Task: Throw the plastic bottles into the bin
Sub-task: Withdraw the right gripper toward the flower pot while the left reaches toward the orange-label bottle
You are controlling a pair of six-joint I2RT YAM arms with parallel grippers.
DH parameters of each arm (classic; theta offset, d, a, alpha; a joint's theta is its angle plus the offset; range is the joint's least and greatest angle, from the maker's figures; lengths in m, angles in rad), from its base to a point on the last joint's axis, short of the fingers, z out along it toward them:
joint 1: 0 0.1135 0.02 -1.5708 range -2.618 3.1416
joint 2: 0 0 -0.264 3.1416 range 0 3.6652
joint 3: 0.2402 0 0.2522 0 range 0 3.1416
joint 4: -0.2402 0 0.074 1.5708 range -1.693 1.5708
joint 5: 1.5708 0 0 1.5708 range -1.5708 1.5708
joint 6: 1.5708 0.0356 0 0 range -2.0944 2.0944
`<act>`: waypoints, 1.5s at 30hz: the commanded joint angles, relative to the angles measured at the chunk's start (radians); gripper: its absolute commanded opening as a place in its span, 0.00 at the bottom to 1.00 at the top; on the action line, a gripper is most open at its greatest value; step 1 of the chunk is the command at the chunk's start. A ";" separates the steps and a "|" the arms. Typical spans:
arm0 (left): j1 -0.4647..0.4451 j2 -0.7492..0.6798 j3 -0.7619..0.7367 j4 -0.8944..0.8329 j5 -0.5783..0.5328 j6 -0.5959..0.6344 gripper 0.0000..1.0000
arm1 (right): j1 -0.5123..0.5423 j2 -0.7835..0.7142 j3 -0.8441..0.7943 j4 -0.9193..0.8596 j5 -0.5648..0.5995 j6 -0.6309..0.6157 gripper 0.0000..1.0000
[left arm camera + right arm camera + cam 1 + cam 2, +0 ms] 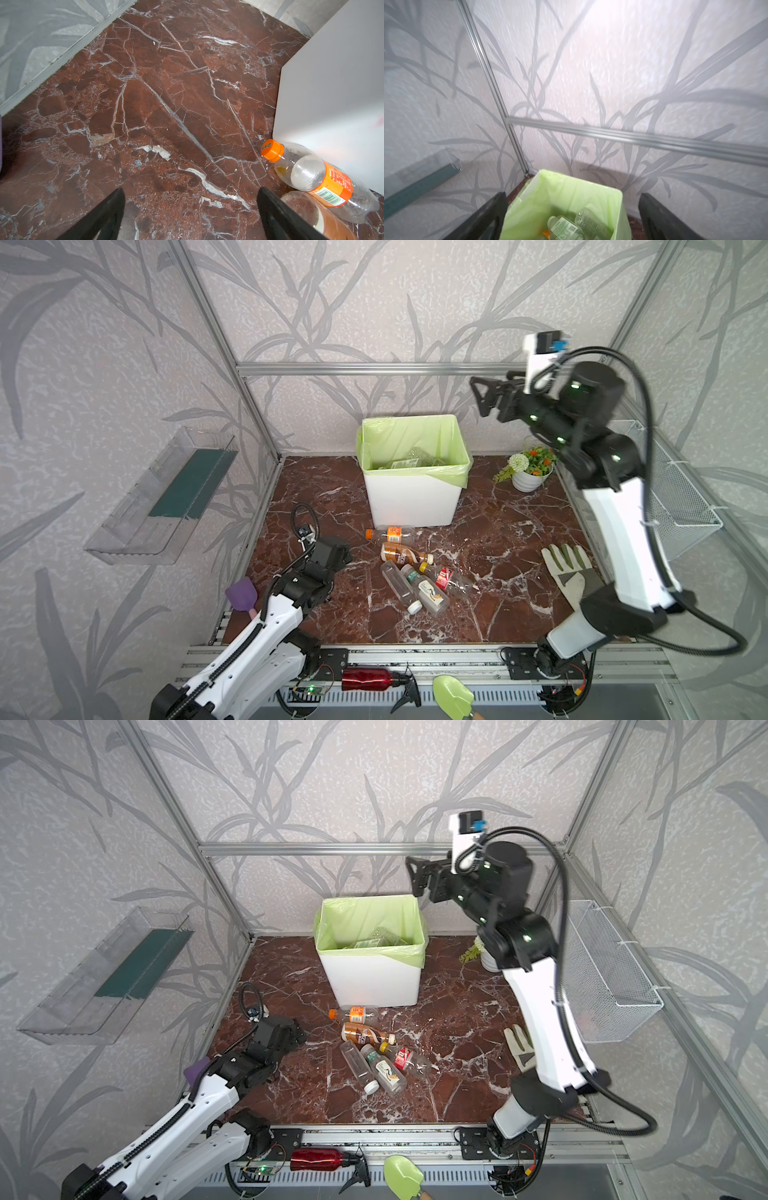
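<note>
Right gripper [572, 195] spread; wrist shows bottles [564, 226] in bin [579, 182].

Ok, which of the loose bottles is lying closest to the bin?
The orange-capped bottle with the orange label; it lies right at the foot of the bin, while the other bottles cluster farther away.

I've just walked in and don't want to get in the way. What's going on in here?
Two robot arms are clearing plastic bottles into the bin. The right gripper is raised near the bin's rim, open and empty, and some bottles already lie inside. The left gripper is low over the table, open and holding nothing, close to the orange-capped bottle by the bin's front wall. Five bottles in all lie on the table, not yet binned.
</note>
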 commanded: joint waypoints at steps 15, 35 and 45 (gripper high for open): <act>-0.225 0.130 0.077 -0.013 0.129 -0.224 0.99 | -0.329 -0.484 -1.110 0.297 -0.034 0.247 0.99; -0.459 0.434 0.268 -0.070 0.116 -0.336 0.83 | -0.452 -0.476 -1.510 0.444 -0.165 0.325 0.99; -0.478 0.521 0.306 -0.088 0.164 -0.360 0.81 | -0.533 -0.477 -1.573 0.522 -0.243 0.374 0.99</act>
